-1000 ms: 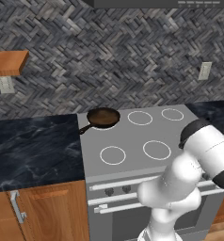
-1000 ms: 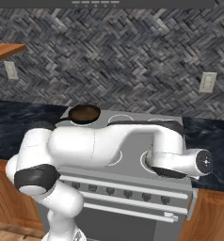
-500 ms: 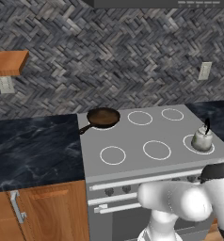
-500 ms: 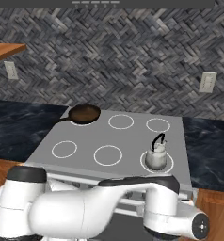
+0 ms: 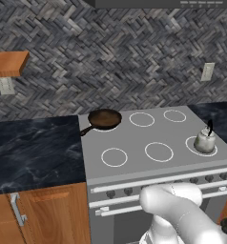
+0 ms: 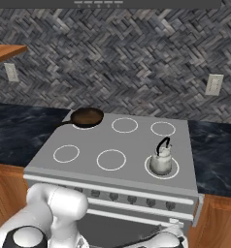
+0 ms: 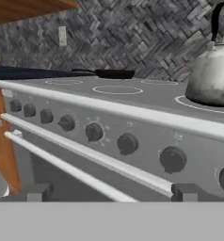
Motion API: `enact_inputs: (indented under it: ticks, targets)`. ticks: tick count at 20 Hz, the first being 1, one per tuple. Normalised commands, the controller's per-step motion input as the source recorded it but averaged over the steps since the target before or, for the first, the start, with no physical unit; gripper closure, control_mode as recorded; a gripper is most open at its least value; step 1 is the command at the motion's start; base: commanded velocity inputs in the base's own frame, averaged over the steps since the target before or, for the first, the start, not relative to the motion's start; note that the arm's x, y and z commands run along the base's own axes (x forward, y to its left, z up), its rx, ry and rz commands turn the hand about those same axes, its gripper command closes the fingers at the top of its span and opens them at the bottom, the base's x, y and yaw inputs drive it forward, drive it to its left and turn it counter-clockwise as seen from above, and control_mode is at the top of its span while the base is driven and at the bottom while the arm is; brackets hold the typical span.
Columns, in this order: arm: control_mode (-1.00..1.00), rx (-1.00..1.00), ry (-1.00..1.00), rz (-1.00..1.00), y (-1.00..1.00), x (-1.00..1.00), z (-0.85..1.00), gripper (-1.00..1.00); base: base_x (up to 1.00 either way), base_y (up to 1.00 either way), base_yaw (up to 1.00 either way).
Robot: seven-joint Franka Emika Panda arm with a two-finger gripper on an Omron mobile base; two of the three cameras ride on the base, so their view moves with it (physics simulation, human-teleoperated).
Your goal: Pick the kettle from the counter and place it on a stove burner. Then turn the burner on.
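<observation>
Counter [image 5: 34, 147]: a black marble-look slab with pale veins, lying to the left of the cooktop over orange-brown wooden cabinets [image 5: 44, 214] fitted with a metal handle [image 5: 17, 222]; a further dark stretch lay beyond the cooktop's right edge in the right base view. Stove [image 6: 88, 145]: a flat grey cooktop marked with white rings, a row of dark round knobs [image 7: 127, 143] along its front panel, two pale bars running across that panel, one above and one below the knobs. Arm: white, folded low in front of the stove, its bulky rounded links sitting at the bottom of both base views, below the cooktop's level; the hand camera looked along the stove front from about knob height. Frying pan [image 5: 105, 118]: dark and round, on the rear left ring, its handle pointing left and toward the front, out to the counter's edge. Kettle [image 6: 161, 162]: small, squat, silvery-white, with a domed lid and a thin black arched handle; it stood upright on the front right ring, its handle arching up over the lid, and nothing touched it; spout direction could not be told. Gripper [image 7: 111, 195]: two small dark finger tips [image 7: 37, 193] set wide apart, released and holding nothing, levelled at the knob row and close before it, touching no knob.
</observation>
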Motion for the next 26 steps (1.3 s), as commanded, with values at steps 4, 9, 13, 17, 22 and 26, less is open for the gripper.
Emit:
enact_inputs:
  ticks: [4, 9, 13, 17, 22, 26]
  targets:
    - [-1.0, 0.23, -0.22, -0.2, -0.09, 0.0, -0.02, -1.0, 0.0, 0.0, 0.0]
    - [-1.0, 0.37, -0.1, -0.29, -0.23, 0.0, 0.0, -1.0, 0.0, 0.0, 0.0]
    - [-1.0, 0.25, 0.0, -0.25, -0.14, 0.03, 0.0, -1.0, 0.0, 0.0, 0.0]
    - [-1.0, 0.07, 0.0, -0.09, 0.0, 0.02, 0.0, -1.0, 0.0, 0.0, 0.0]
    - [-1.0, 0.0, 0.0, 0.0, 0.0, 0.14, 0.0, -1.0, 0.0, 0.0, 0.0]
    - [-1.0, 0.0, 0.0, 0.0, 0.0, 0.5, 0.0, -1.0, 0.0, 0.0, 0.0]
